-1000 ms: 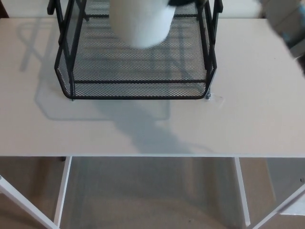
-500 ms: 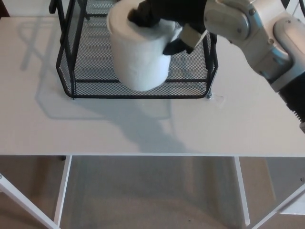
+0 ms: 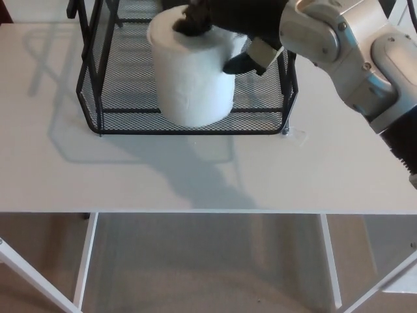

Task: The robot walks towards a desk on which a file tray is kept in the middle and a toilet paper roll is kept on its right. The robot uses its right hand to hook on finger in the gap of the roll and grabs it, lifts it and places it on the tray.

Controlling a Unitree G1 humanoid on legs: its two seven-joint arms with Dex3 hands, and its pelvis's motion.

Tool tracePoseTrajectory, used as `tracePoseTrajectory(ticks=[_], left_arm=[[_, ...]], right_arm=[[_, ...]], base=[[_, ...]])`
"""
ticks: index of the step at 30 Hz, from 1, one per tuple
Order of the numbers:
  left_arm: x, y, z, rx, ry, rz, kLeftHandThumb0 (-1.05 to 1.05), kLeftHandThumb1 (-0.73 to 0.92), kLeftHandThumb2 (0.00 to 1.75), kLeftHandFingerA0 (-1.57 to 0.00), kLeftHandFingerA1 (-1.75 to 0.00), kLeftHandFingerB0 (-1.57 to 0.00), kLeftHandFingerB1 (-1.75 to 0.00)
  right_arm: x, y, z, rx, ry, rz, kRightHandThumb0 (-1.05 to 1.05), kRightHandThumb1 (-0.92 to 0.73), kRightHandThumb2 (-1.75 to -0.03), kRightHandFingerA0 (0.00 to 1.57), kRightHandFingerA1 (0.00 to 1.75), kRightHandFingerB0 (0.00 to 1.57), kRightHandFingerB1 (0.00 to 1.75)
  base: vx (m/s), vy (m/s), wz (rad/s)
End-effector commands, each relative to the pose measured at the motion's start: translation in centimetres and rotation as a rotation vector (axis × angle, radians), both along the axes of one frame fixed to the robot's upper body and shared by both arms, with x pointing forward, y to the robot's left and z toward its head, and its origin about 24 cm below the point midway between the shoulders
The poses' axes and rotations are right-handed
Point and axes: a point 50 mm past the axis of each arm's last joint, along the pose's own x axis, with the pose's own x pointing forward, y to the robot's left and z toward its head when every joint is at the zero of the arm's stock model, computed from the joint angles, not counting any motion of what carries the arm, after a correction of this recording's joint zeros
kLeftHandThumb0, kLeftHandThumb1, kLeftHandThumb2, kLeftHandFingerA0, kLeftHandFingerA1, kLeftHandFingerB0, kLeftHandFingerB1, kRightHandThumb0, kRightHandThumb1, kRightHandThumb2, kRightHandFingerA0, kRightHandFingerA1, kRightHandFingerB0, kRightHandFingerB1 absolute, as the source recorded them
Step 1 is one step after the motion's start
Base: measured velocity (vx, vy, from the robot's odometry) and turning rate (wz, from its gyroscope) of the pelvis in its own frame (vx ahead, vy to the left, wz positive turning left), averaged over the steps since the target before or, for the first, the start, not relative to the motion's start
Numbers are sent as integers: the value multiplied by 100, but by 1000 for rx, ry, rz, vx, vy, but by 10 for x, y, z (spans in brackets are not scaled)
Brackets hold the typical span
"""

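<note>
desk: white, fills most of the frame; front edge runs across the lower middle.
tray: black mesh, top centre-left, back part cut off by the top edge.
roll: white, upright, top centre, over the tray's front half; can't tell whether its base touches the mesh.
right hand: black, top centre-right, closed on the roll; one finger hooked down into the core hole, thumb tip against the roll's upper right side.
forearm: grey-white, enters from the upper right.
</note>
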Motion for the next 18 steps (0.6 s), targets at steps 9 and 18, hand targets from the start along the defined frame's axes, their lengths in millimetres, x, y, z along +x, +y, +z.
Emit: tracePoseTrajectory(ticks=[9, 18], left_arm=[[-1, 3, 2, 60, 22, -36, -59, 65, 100, -36, -61, -29, -54], [-2, 2, 1, 14, 0, 0, -56, 62, 99, -38, -63, -33, -56]], right_arm=[[0, -6, 50, -108, 44, -148, -78, -41, -79, 67, 100, 0, 14], [-5, -37, 90, -214, 82, -201, -62, -38, -76, 67, 93, 0, 24]], base=[[0, 0, 0], [0, 0, 0]])
